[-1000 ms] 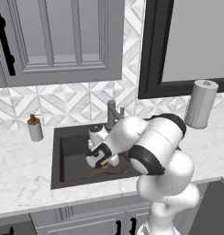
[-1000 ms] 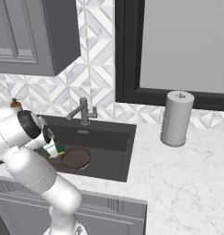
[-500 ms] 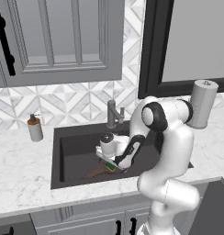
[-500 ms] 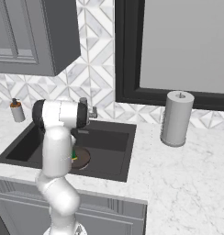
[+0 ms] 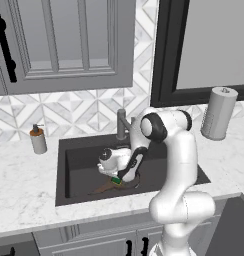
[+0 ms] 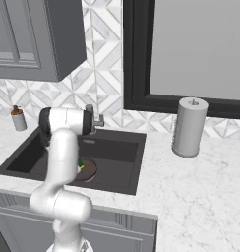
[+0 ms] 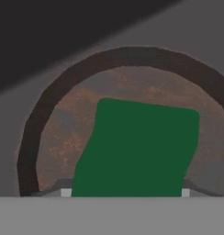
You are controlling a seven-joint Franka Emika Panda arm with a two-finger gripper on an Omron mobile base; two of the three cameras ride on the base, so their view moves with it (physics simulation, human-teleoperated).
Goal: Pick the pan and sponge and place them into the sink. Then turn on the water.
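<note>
Sink point(image 5: 74, 165): dark basin set in white marble tabletop point(image 5: 24, 190); holds pan, sponge and the arm's hand.
Pan point(image 7: 58, 119): on sink floor, front-centre of basin; in left base view its thin handle point(image 5: 101, 188) points toward sink's front-left. Rim seen in right base view too point(image 6: 88, 170).
Sponge point(image 5: 116, 180): green top up, over the pan, inside its rim; hand view has the green face point(image 7: 141, 147) covering pan's middle. Cannot tell if it rests on the pan or hangs just above.
Gripper point(image 5: 118, 176): down in the sink, right at the sponge, above pan.
Jaws: fingertips partly visible at either side of sponge, just above band in hand view; sponge sits between them, but closed on it or not – cannot tell.
Faucet point(image 5: 122, 124): grey, at sink's back edge, partly behind arm's elbow.
Soap dispenser point(image 5: 38, 140): on tabletop, left of sink, near back wall.
Paper towel roll point(image 5: 219, 113): upright on tabletop, well right of sink.
In the way: arm's forearm crosses sink's middle in left base view, hiding part of pan; in right base view the arm hides sink's left-centre.
</note>
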